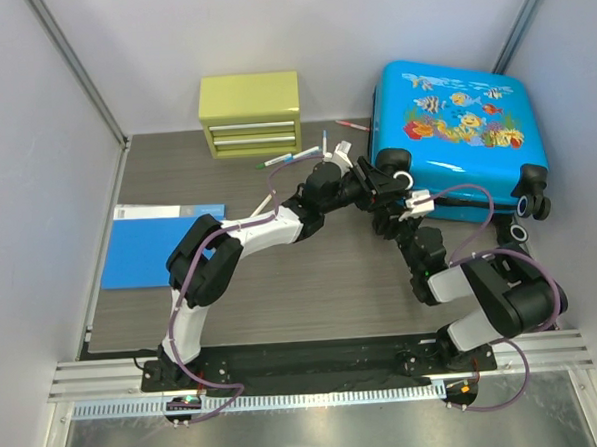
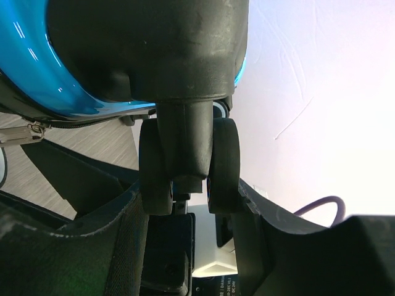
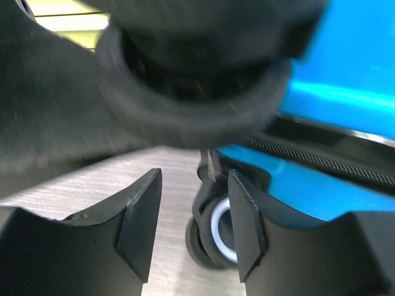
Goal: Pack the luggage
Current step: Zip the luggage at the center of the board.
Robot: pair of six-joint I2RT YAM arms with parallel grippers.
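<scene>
Currently on record: one suitcase (image 1: 464, 125), bright blue with a fish print, lying flat and shut at the far right of the table (image 1: 312, 283), its zip (image 2: 28, 131) drawn closed along the rim. Left gripper (image 2: 188, 191): extended across to the case's near left corner and clenched on the corner wheel (image 2: 188, 163), one finger against each outer face of the twin caster. This is probably to pin or steer the case by a part narrow enough to pinch (the shell itself looks far too broad for the jaws). Right gripper (image 3: 192, 185): released, fingers apart with bare tabletop and part of a pale-hubbed wheel showing between them, hovering just beside that corner. That wheel (image 3: 213, 240) stands a little beyond its tips, untouched; whether it is the pinched one cannot be told. Also on the table, well apart from the case: a yellow-green drawer box (image 1: 250, 114), a flat blue folder (image 1: 150, 253) and loose pens (image 1: 290, 159). These lie outside the closed case, so the packing looks unfinished. The overhead view gives the layout and both arms converging, but hides the fingers under the wrists. The left wrist view alone shows the pinch; both wrist views show the zip. The right wrist view alone shows the open gap, plus a blurred dark shape close above that cannot be identified.
</scene>
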